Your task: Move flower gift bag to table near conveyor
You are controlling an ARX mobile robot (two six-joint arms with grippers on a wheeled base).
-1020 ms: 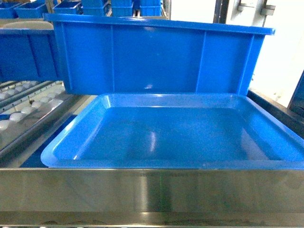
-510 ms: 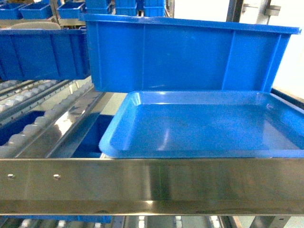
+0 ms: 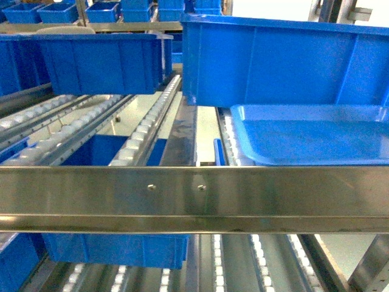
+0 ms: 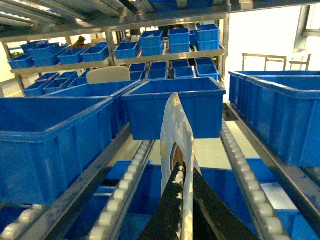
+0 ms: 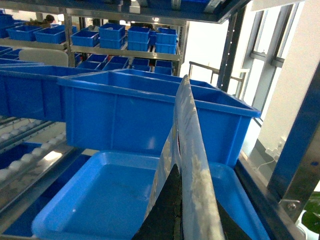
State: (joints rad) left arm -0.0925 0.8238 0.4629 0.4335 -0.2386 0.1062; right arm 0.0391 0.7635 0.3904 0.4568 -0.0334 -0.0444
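The flower gift bag [image 4: 175, 125] shows edge-on in the left wrist view as a thin pale sheet with a cut-out handle hole, rising upright from my left gripper [image 4: 181, 172], which is shut on it. In the right wrist view another edge of the flower gift bag [image 5: 187, 130] stands between the black fingers of my right gripper [image 5: 177, 172], also shut on it. Conveyor roller tracks [image 3: 146, 121] with white wheels slope through the steel rack, and the conveyor [image 4: 125, 185] runs below the left gripper. The table is out of view. Neither the bag nor the grippers appear in the head view.
A steel crossbeam [image 3: 194, 194] spans the head view. A shiny blue tray [image 3: 316, 137] lies at the right under a big blue bin [image 3: 285, 61]; the tray [image 5: 100, 195] sits below the right gripper. More blue bins [image 4: 172, 107] fill the rack shelves.
In the head view the blue tray and big bin have slid from the middle to the right. Roller tracks and a lower shelf have come into sight on the left.
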